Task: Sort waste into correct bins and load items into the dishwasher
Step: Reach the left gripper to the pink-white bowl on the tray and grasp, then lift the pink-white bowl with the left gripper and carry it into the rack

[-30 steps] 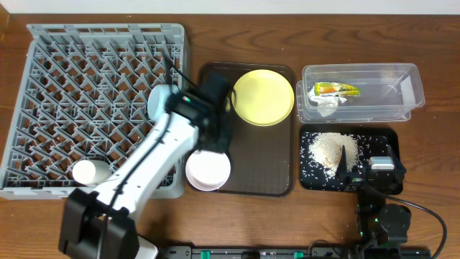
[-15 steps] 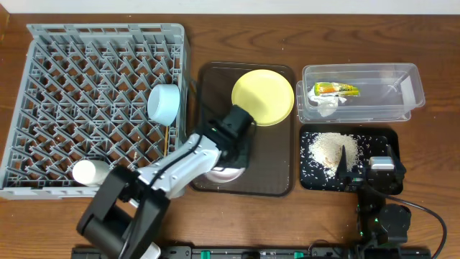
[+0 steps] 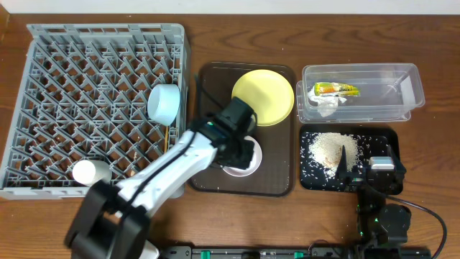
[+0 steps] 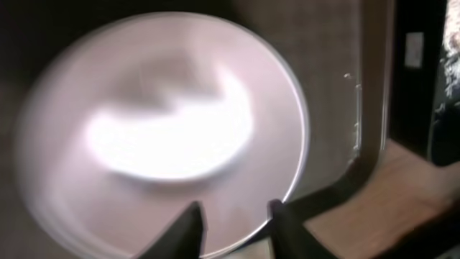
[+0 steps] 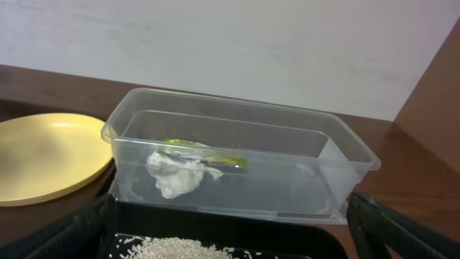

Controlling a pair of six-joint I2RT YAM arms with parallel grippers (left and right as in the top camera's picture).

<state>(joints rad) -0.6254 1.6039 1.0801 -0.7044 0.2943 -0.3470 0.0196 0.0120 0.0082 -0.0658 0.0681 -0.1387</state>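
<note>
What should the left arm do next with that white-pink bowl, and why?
Probably close the left gripper on the near rim of the white-pink bowl: its fingertips already straddle that edge, and the bowl sits on the brown tray, not in the dish rack.

White-pink bowl point(image 4: 162, 133) motion-blurred in left wrist view, mostly arm-hidden overhead.

dark brown serving tray point(image 3: 273, 173) at table centre, between grey rack and two bins. wooden table point(image 3: 431, 43) under everything, brown grain. pale wall point(image 5: 287, 43) behind table in right wrist view.
</note>
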